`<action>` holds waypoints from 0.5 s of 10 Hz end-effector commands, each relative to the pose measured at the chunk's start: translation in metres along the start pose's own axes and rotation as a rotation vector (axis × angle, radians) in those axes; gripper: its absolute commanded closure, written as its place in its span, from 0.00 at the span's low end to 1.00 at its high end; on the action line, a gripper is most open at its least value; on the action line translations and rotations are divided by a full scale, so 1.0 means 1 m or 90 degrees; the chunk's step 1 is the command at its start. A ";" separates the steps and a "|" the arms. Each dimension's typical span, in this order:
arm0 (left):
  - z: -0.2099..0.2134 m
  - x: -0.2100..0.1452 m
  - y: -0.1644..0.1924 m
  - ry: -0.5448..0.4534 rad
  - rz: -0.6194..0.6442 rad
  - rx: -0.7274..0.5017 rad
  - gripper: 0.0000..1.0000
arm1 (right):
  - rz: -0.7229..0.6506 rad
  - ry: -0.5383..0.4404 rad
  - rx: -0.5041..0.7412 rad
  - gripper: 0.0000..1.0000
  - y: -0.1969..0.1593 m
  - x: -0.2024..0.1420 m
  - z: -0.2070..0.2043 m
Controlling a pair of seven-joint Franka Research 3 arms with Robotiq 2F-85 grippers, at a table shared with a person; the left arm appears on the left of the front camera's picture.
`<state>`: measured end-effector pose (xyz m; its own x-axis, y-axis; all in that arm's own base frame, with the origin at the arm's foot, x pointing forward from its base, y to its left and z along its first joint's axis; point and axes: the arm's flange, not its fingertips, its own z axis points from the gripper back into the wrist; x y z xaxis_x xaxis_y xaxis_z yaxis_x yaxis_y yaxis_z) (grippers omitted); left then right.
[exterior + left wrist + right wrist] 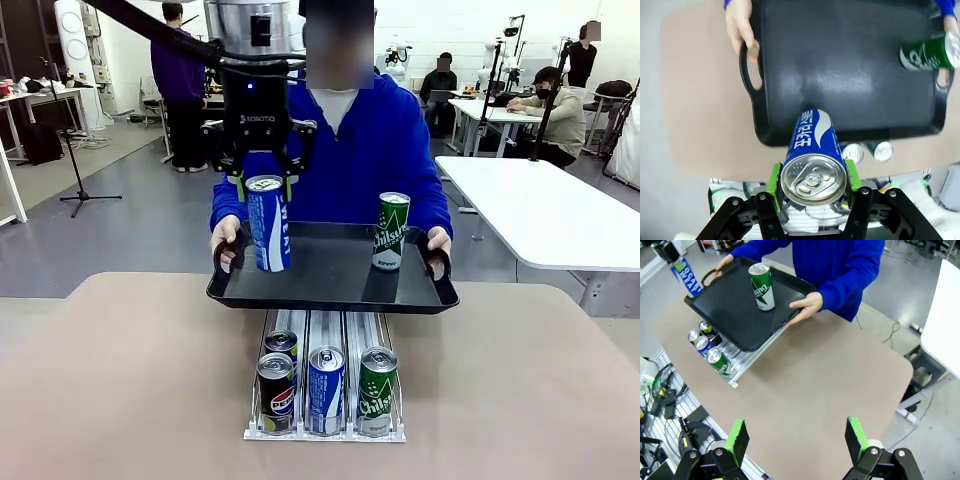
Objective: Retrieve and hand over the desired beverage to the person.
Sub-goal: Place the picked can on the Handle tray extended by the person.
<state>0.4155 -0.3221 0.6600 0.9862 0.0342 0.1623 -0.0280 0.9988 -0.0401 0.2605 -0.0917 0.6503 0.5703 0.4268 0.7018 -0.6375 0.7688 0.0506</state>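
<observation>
Left gripper [262, 178] clamped on a blue can [268, 224] in the air at the left of the black tray [330, 275] held by the person [350, 150]; green can [391, 231] at tray's right. Near rack [325, 432] holds further cans. Right gripper [796, 436] spread apart, empty.

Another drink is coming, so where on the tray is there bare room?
The tray is bare between the blue can, held in the left gripper, and the green can. The rack below is crowded with cans.
</observation>
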 end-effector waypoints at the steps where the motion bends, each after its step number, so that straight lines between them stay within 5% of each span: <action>1: 0.001 0.025 0.009 -0.036 0.001 -0.027 0.42 | -0.001 0.001 -0.001 0.00 -0.001 0.001 -0.002; 5: -0.023 0.079 0.011 -0.026 0.024 0.003 0.42 | -0.001 0.001 -0.001 0.00 -0.001 0.001 -0.002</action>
<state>0.4872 -0.3014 0.6419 0.9745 0.0816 0.2089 -0.0685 0.9952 -0.0693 0.2604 -0.0918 0.6503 0.5705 0.4266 0.7018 -0.6371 0.7691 0.0504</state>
